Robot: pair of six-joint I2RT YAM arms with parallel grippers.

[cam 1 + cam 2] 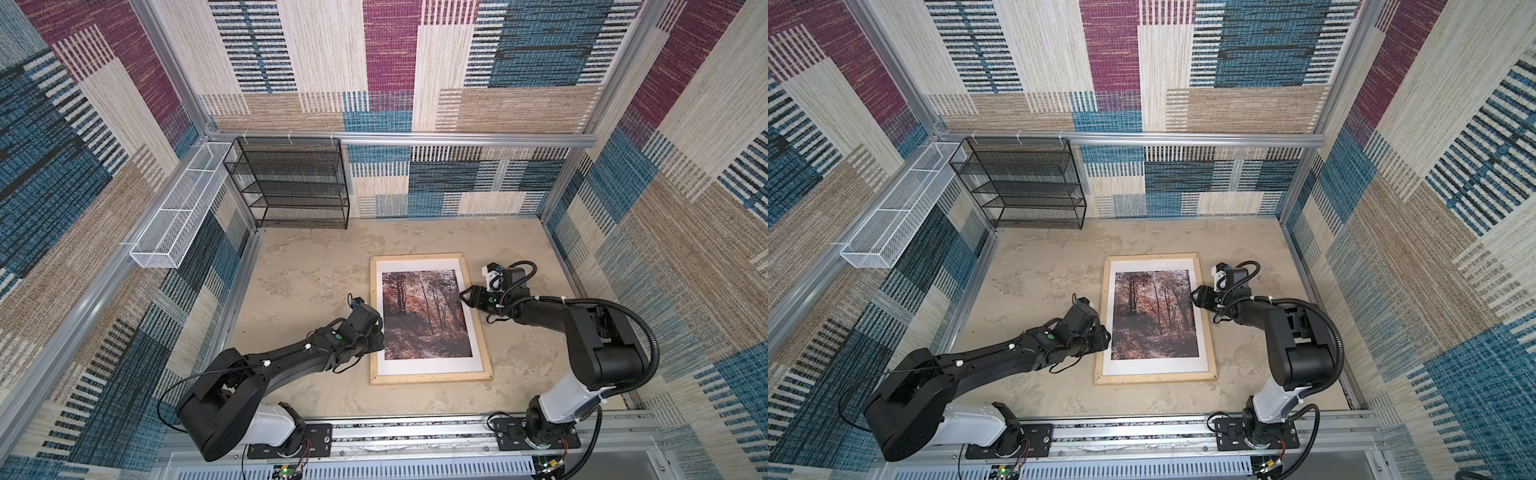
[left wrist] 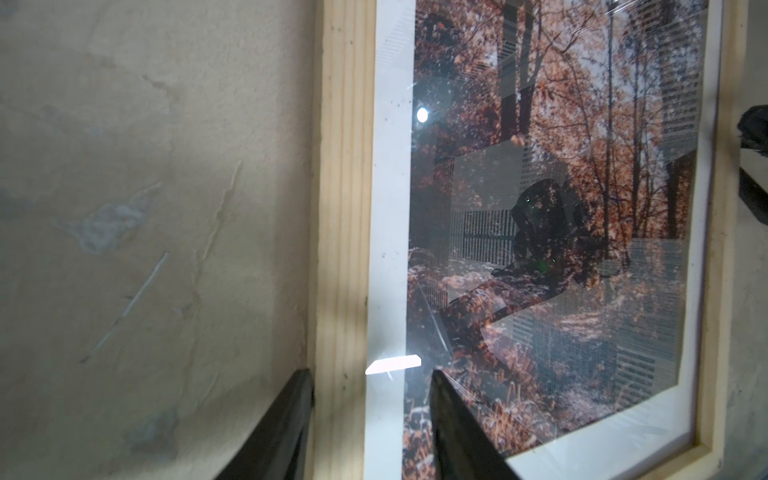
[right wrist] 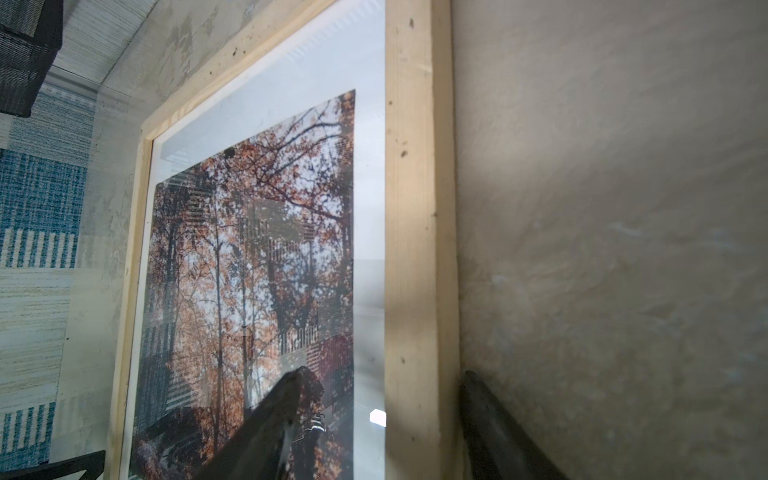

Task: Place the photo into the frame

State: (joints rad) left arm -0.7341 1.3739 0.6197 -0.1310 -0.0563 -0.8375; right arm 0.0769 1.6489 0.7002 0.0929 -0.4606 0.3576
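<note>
Beige mottled bench (image 1: 316,291), woven patchwork walls (image 1: 519,112). Nearest me: left tool (image 2: 372,372) half open, gripping nothing, straddling frame (image 1: 432,377) left long rail. Photo (image 1: 424,316) lies inside frame, white border (image 1: 415,264) around. Frame's long axis runs away from me. Farther: right tool (image 3: 386,372) half open, empty, astride right rail. Black wire shelf (image 1: 291,183) at back.

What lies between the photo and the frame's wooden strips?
A white mat border fills that gap all around the photo, inside the frame; both top views show it.
</note>
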